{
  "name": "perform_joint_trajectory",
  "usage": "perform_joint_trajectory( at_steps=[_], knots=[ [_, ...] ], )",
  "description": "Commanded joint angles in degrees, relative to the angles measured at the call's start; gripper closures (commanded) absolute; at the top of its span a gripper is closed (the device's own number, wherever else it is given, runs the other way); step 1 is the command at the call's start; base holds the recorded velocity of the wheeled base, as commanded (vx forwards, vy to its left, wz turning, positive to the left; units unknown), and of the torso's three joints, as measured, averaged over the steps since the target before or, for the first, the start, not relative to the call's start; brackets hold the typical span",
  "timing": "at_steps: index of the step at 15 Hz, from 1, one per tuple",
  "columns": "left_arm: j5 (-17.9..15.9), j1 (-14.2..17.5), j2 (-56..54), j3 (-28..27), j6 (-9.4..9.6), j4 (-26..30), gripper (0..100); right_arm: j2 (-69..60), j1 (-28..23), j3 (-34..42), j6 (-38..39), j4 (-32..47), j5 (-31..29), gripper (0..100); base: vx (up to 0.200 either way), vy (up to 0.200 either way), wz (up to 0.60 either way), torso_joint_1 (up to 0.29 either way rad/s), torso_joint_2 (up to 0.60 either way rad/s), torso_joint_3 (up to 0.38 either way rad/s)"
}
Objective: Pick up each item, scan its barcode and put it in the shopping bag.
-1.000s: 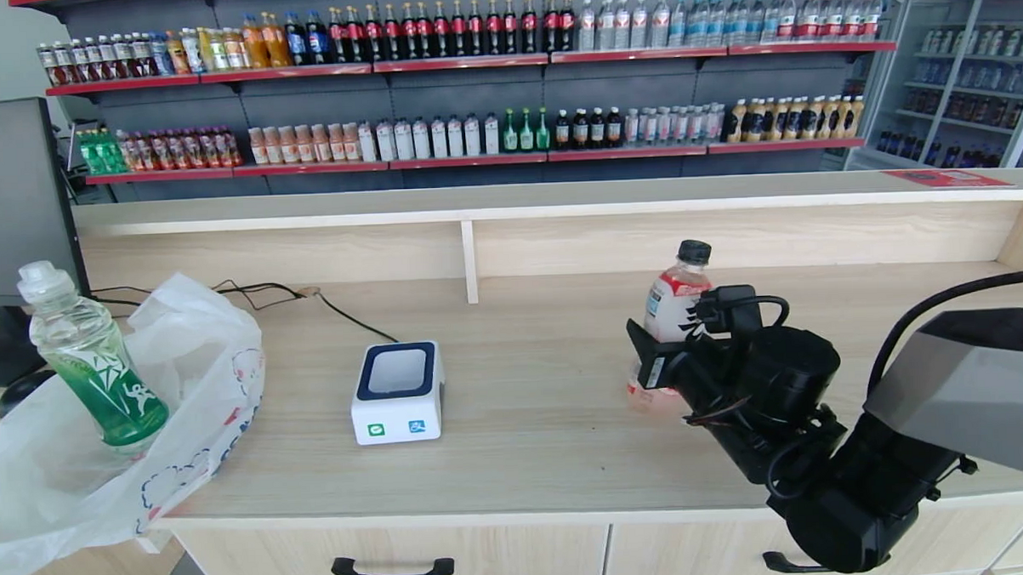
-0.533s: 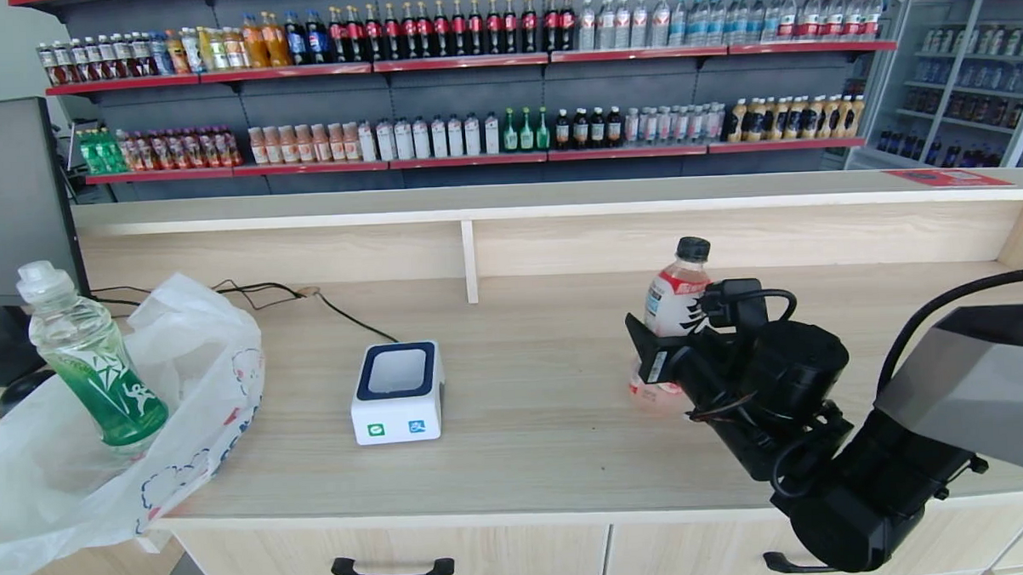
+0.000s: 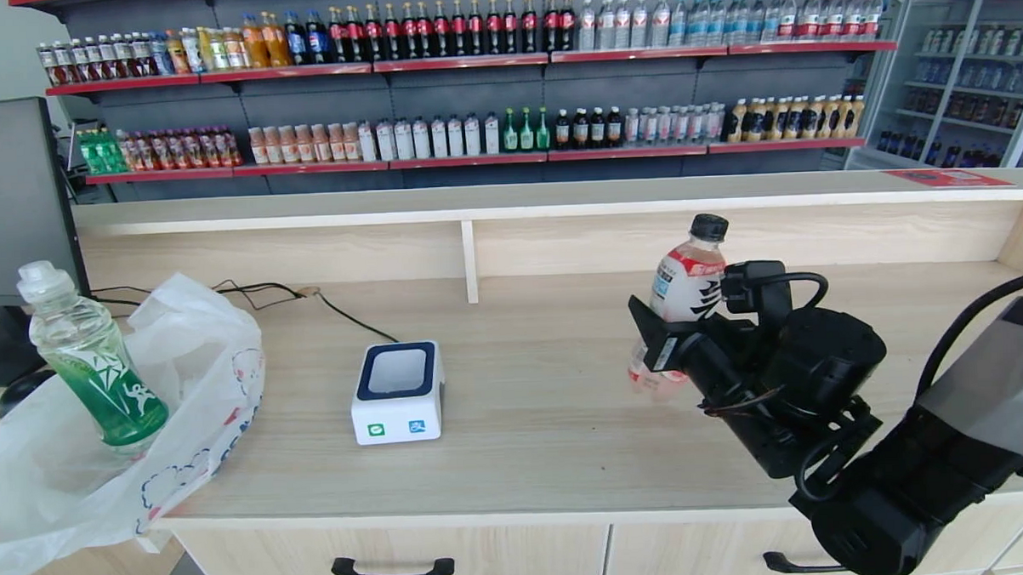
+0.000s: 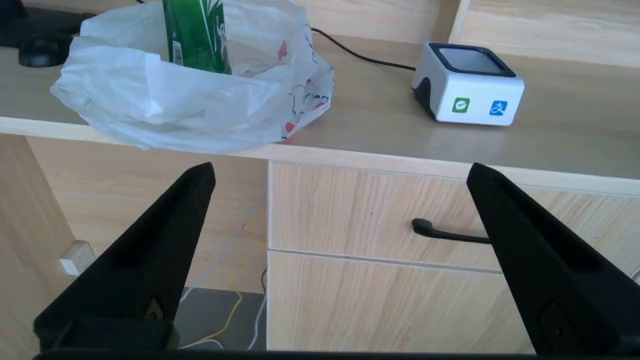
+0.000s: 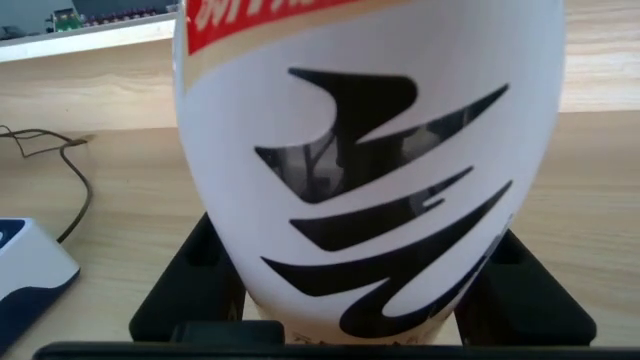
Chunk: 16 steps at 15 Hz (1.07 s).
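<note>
The pink drink bottle (image 3: 686, 286) with the black cap is clamped at mid-body between the fingers of the right gripper (image 3: 677, 337). It is over the right half of the counter (image 3: 534, 440), at about 3 o'clock from the scanner (image 3: 396, 392) and well apart from it. It leans with its cap toward 1 o'clock. Its base is blurred, so I cannot tell whether it has cleared the wood. In the right wrist view the white label with black strokes on the bottle (image 5: 370, 180) sits close up, with the right gripper (image 5: 360, 325) closed on it from both sides.

A second ago this bottle stood upright with its base on the counter. Since then the cap has risen and shifted toward 2 o'clock, and the right arm has moved up and outward with it.

The scanner, shopping bag (image 3: 213, 391) and green bottle (image 3: 88, 358) have not moved. The bag lies at the scanner's 9 o'clock on the counter's left end. The green bottle stands in the bag, tilted toward 11 o'clock.

The left gripper (image 4: 340, 270) is held at about counter level in front of the counter's edge, fingers spread wide and holding nothing. Beyond it are the drawer handle (image 4: 450, 233), the scanner (image 4: 468, 83) and the shopping bag (image 4: 190, 95).
</note>
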Motion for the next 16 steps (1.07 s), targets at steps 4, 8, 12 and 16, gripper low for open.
perform_joint_trajectory(
  at_steps=[4, 8, 12, 16],
  knots=[
    [0.02, -0.01, -0.02, 0.00, 0.14, 0.08, 0, -4.39, 1.25, 2.69, 0.47, -0.06, -0.02, 100, 0.000, 0.000, 0.00, 0.000, 0.00, 0.000],
    [0.02, -0.01, -0.02, 0.00, 0.14, 0.60, 0, -7.82, 2.66, 5.85, 0.47, -0.06, -0.02, 100, 0.000, 0.000, 0.00, 0.000, 0.00, 0.000],
    [0.02, -0.01, -0.02, 0.00, 0.14, 0.60, 0, -12.48, 5.82, 10.33, 0.47, -0.06, -0.02, 100, 0.000, 0.000, 0.00, 0.000, 0.00, 0.000],
    [0.02, -0.01, -0.02, 0.00, 0.23, 0.60, 0, -17.75, 9.16, 14.99, 1.35, -0.06, 0.07, 100, 0.000, 0.000, 0.00, 0.000, 0.00, 0.000]
  ],
)
